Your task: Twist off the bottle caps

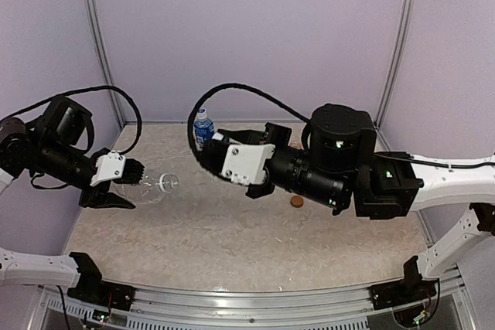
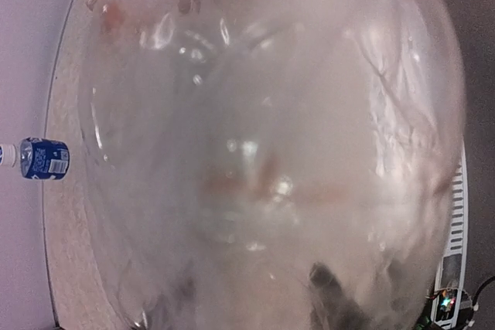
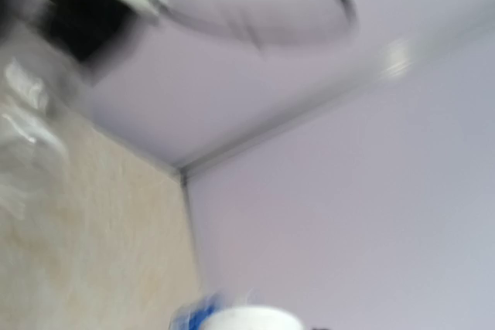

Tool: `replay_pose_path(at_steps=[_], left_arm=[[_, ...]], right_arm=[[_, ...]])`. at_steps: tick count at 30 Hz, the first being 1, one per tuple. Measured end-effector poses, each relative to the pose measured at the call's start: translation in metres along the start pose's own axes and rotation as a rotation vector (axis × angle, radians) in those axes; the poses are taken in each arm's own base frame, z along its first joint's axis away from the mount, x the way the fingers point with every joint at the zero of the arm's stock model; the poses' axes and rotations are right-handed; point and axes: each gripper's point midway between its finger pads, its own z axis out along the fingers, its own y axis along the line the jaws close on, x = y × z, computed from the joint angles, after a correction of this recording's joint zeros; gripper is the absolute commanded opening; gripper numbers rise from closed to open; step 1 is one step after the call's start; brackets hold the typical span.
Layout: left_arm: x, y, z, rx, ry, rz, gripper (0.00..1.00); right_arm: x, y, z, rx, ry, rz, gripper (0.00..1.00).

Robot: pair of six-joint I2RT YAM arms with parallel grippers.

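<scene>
The left gripper [image 1: 138, 173] is recorded at the left edge of the worktop [image 1: 232, 245], its jaws clamped on the clear bottle [image 1: 158, 184], which is held sideways with the neck pointing right; whether a cap is on it cannot be told. The right gripper [image 1: 213, 147] is held just beside the upright blue-labelled bottle [image 1: 203, 130] at the back, whose whitish cap [image 2: 6, 154] is on. Its jaws are closed on a white cap. An orange-brown cap [image 1: 297, 201] is noted loose on the worktop, right of centre.
</scene>
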Motion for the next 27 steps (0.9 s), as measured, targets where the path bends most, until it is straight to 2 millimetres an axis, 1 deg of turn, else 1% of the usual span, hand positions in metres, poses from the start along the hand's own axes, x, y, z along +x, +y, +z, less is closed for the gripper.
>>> replay_pose_path(at_steps=[2,3,4,5,6,7,8,9,10,11,13,15,17,19,21,24,25,27], left_arm=[[-0.001,0.013,-0.003,-0.062,-0.013,-0.06,0.21],[-0.003,0.023,-0.006,-0.108,-0.026,-0.097,0.21],[-0.005,0.034,-0.009,-0.159,-0.042,-0.135,0.21],[-0.008,0.044,-0.014,-0.206,-0.063,-0.172,0.21],[-0.01,0.053,-0.018,-0.253,-0.082,-0.21,0.22],[-0.013,0.062,-0.023,-0.293,-0.105,-0.247,0.22],[-0.015,0.069,-0.028,-0.328,-0.127,-0.282,0.22],[-0.016,0.073,-0.031,-0.352,-0.143,-0.31,0.23],[-0.018,0.078,-0.035,-0.377,-0.163,-0.344,0.23],[-0.02,0.082,-0.039,-0.395,-0.184,-0.373,0.23],[-0.022,0.087,-0.044,-0.415,-0.211,-0.411,0.23],[-0.024,0.089,-0.047,-0.427,-0.231,-0.434,0.23],[-0.025,0.09,-0.048,-0.431,-0.241,-0.45,0.23],[-0.025,0.091,-0.049,-0.435,-0.246,-0.458,0.23],[-0.025,0.091,-0.05,-0.438,-0.25,-0.461,0.23],[-0.026,0.09,-0.053,-0.444,-0.258,-0.46,0.23],[-0.026,0.09,-0.054,-0.445,-0.259,-0.459,0.23],[-0.027,0.089,-0.055,-0.448,-0.264,-0.457,0.23]], right_arm=[[0.047,-0.019,0.013,0.03,0.099,0.202,0.0],[0.078,-0.03,0.019,0.04,0.161,0.32,0.0],[0.113,-0.042,0.024,0.062,0.234,0.458,0.0],[0.136,-0.049,0.026,0.082,0.284,0.557,0.0],[0.167,-0.057,0.029,0.107,0.351,0.669,0.0],[0.196,-0.059,0.032,0.125,0.418,0.774,0.0],[0.22,-0.056,0.035,0.132,0.481,0.858,0.0],[0.238,-0.046,0.038,0.123,0.536,0.93,0.0],[0.254,-0.03,0.043,0.098,0.597,0.997,0.0],[0.268,-0.008,0.048,0.06,0.659,1.049,0.0],[0.29,0.038,0.056,-0.023,0.778,1.119,0.0],[0.314,0.09,0.059,-0.12,0.924,1.157,0.0],[0.334,0.13,0.059,-0.19,1.056,1.168,0.0],[0.347,0.155,0.058,-0.235,1.151,1.163,0.0],[0.356,0.174,0.058,-0.27,1.224,1.153,0.0],[0.365,0.189,0.055,-0.303,1.294,1.138,0.0],[0.367,0.192,0.055,-0.309,1.307,1.134,0.02],[0.37,0.197,0.054,-0.321,1.335,1.124,0.17]])
